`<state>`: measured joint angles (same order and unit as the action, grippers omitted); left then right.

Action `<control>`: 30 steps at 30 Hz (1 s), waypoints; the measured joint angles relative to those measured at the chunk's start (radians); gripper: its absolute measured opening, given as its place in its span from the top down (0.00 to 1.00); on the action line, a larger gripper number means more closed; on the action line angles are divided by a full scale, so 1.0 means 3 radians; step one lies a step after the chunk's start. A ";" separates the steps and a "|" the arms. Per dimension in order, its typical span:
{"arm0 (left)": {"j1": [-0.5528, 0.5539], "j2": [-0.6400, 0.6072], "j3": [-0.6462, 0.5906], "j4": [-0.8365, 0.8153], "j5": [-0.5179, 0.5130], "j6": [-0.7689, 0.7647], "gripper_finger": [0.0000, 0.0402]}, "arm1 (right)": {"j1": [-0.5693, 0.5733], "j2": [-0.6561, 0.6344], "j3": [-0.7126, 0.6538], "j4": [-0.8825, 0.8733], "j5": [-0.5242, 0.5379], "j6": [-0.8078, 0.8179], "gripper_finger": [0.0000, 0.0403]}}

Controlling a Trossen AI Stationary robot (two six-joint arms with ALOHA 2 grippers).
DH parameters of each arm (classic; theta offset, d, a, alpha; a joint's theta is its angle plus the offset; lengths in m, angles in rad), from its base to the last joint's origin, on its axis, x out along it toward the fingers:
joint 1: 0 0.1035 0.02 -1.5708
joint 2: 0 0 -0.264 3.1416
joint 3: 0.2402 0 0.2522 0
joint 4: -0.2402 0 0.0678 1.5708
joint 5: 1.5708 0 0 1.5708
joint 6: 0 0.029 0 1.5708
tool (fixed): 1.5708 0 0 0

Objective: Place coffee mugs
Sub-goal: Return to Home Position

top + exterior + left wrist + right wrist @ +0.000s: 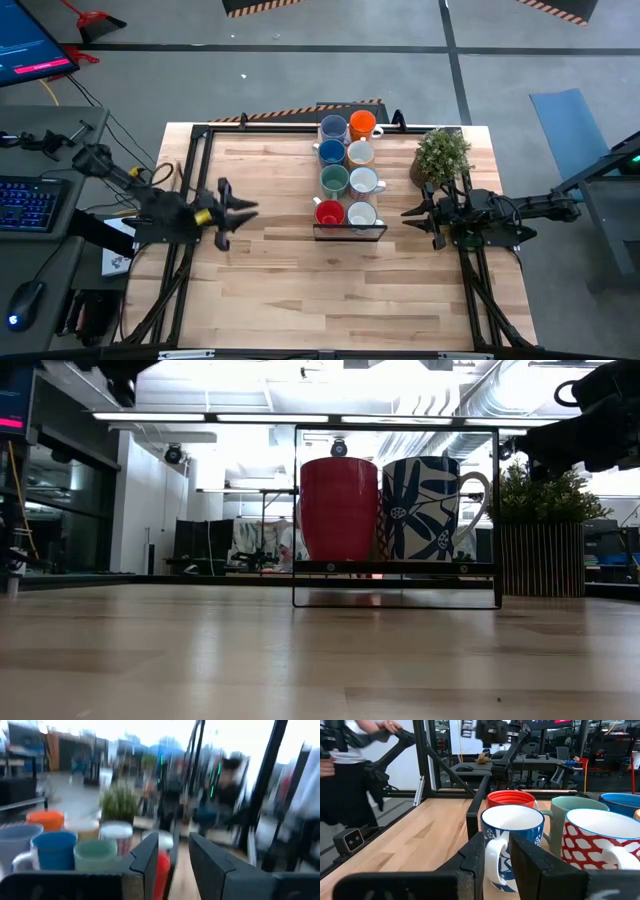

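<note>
Well, both pairs of fingers are slightly parted and hold nothing: the left gripper (240, 212) hangs over the counter's (270, 290) left side, the right gripper (412, 213) near the plant (442, 155). Between them, eight coffee mugs (334, 179) sit in two rows on the shelf (350, 234).

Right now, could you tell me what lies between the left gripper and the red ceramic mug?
High view: only bare wooden tabletop separates the left gripper from the red ceramic mug.
</note>
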<state>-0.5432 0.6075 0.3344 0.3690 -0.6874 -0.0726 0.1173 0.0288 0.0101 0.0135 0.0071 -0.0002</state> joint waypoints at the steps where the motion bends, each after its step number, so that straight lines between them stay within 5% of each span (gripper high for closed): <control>1: 0.0115 -0.0079 -0.0159 0.0296 0.0134 0.0025 0.75 | 0.0000 0.0000 0.0000 0.0000 0.0000 0.0000 0.82; 9: 0.0927 -0.0979 -0.0894 0.0756 0.1071 -0.0243 0.75 | 0.0000 0.0003 0.0000 0.0000 0.0000 0.0000 0.82; 19: 0.1375 -0.1983 -0.1075 -0.0028 0.1299 -0.0358 0.75 | 0.0000 0.0004 0.0000 -0.0001 0.0000 0.0000 0.82; 30: 0.1485 -0.1954 -0.1071 -0.0751 0.1558 -0.0174 0.75 | 0.0000 0.0011 0.0000 0.0000 0.0000 0.0001 0.82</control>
<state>-0.0977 0.0213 0.0130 0.1438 -0.2199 -0.1249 0.1173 0.0322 0.0101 0.0135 0.0071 0.0000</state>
